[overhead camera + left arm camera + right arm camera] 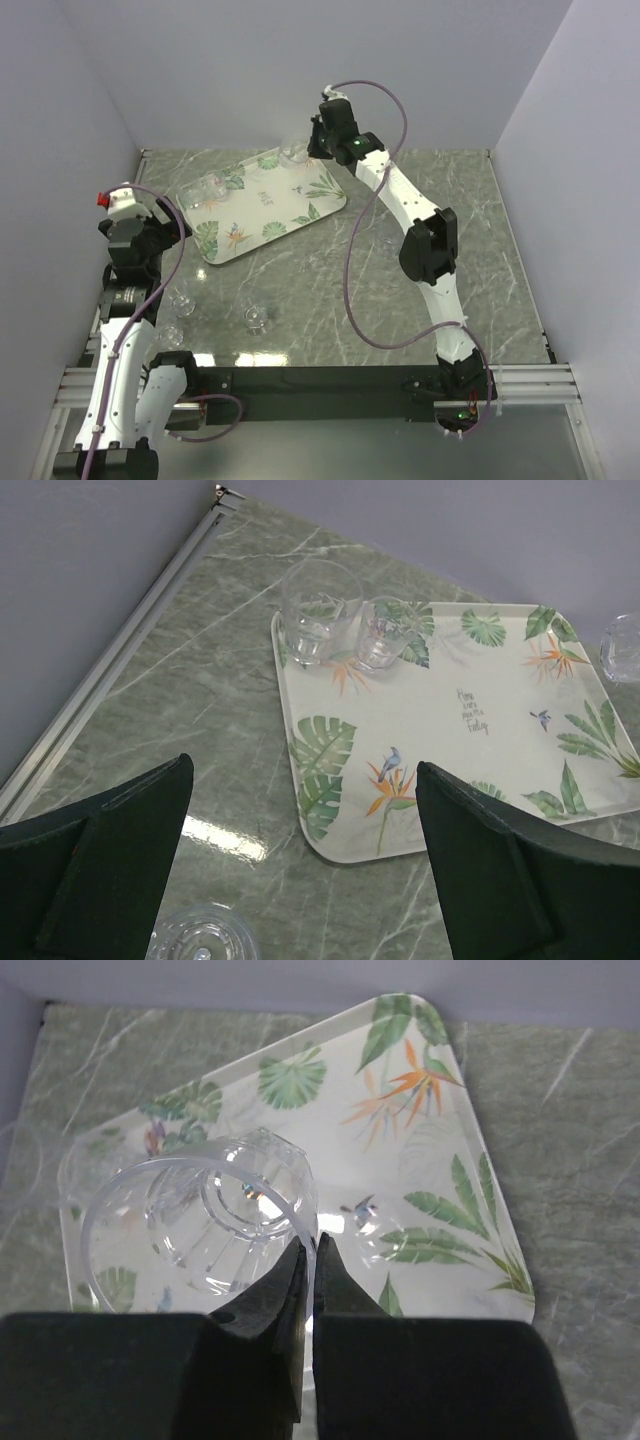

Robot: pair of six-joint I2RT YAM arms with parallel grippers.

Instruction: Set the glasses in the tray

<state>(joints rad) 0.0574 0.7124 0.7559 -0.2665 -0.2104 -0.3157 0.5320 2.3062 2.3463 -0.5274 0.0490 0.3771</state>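
Already two glasses (318, 610) sit in the tray (450, 750); right gripper (310, 1245) pinches a third glass (190, 1220), left gripper (303, 780) gapes, loose glasses (255, 316) wait near.

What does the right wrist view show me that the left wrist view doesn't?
Right wrist only: the grip itself, with the right pincer shut on the rim of a tipped glass above the tray. Left wrist only: the open left pincer, a loose glass on the table outside the tray, and two upright glasses seen sharply in the tray's corner. Both: the leaf-printed tray lying on the marbled table.
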